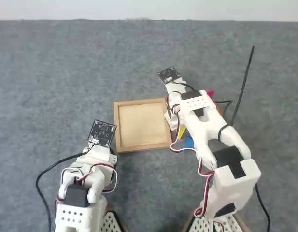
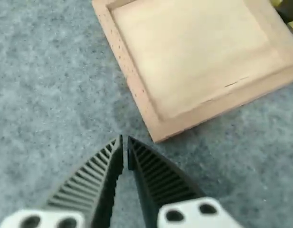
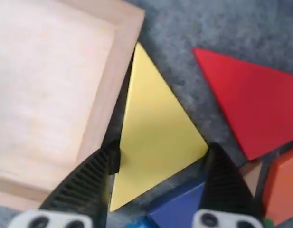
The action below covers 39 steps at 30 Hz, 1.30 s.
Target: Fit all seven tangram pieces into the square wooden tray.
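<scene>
Beside the square wooden tray [image 1: 141,146], on the grey carpet [image 1: 52,72], we keep our right gripper [image 3: 160,156] spread wide, straddling the yellow triangle [image 3: 153,137] that lies flat just beside the rim. A red triangle [image 3: 250,111], a blue piece [image 3: 179,204] and an orange piece [image 3: 284,185] lie nearby on the carpet. Our left gripper [image 2: 125,142] hangs near a tray corner, jaws together on nothing.

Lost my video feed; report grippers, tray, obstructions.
Left gripper shut, near tray corner. Right gripper open, straddling yellow triangle. Tray bare. Triangle against tray wall.
</scene>
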Each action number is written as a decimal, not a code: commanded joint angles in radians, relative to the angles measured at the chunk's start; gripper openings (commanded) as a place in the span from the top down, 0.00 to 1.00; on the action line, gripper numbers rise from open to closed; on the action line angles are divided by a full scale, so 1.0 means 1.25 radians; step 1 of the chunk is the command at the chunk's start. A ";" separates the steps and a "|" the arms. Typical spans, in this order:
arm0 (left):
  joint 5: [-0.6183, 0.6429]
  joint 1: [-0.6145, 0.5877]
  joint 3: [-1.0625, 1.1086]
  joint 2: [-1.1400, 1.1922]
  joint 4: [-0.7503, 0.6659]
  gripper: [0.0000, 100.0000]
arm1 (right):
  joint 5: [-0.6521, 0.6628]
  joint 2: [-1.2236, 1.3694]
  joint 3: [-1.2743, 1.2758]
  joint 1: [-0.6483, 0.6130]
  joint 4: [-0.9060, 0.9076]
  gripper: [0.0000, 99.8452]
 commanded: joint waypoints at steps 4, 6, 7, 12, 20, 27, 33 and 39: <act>-0.001 -0.005 -0.008 -0.015 0.004 0.98 | -0.022 -0.008 -0.023 0.012 -0.010 0.88; -0.001 -0.005 -0.008 -0.015 0.004 0.98 | -0.022 -0.025 -0.023 0.036 -0.010 0.88; -0.001 -0.005 -0.008 -0.015 0.004 0.98 | -0.022 -0.040 -0.021 0.047 -0.009 0.88; -0.001 -0.005 -0.008 -0.015 0.004 0.98 | -0.023 -0.160 0.041 0.077 -0.008 0.88; -0.001 -0.005 -0.008 -0.015 0.004 0.98 | -0.016 -0.337 0.190 0.077 -0.079 0.88; -0.001 -0.005 -0.008 -0.015 0.004 0.98 | 0.054 -0.334 0.190 0.052 -0.127 0.83; -0.001 -0.005 -0.008 -0.015 0.004 0.98 | 0.131 -0.174 0.092 0.019 -0.128 0.69; -0.001 -0.005 -0.008 -0.015 0.004 0.98 | 0.173 -0.055 0.000 0.037 -0.104 0.73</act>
